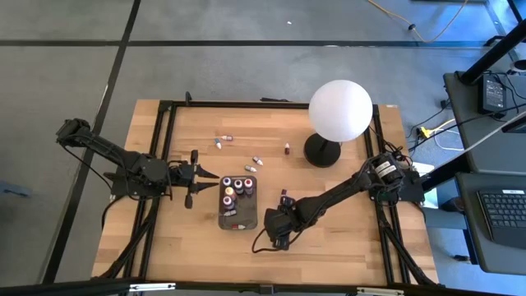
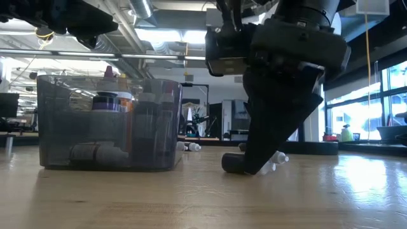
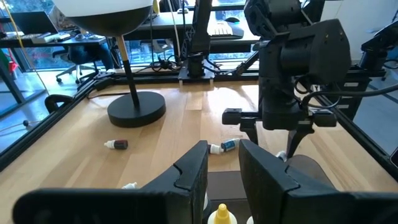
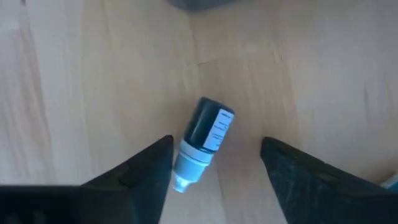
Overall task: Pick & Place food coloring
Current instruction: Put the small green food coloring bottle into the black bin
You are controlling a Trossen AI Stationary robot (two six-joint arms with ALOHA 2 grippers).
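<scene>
A dark blue food coloring bottle point(image 4: 206, 134) with a white cap lies on its side on the wood, between the two spread fingers of my right gripper point(image 4: 214, 165). That gripper point(image 1: 278, 228) points steeply down, right of the tray's near end, and is open. The dark grey tray point(image 1: 238, 202) holds several upright bottles point(image 1: 233, 186). More food coloring bottles point(image 1: 253, 164) lie loose on the table beyond the tray. My left gripper point(image 1: 194, 175) hovers at the tray's left side, pointing toward it. Its fingers point(image 3: 194, 171) stand a narrow gap apart with nothing between them. My right gripper comes at the lying bottle from above, one finger on each side of it. The bottle's white cap point(image 4: 181, 174) lies right against the edge of one finger point(image 4: 155, 165); whether they touch, I cannot tell. The other finger stands clear of the bottle.
A white globe lamp point(image 1: 339, 110) on a black base point(image 1: 322, 150) stands at the far right. One more bottle point(image 1: 284, 196) lies just beyond my right gripper. A black frame point(image 1: 167, 148) runs along the table's sides.
</scene>
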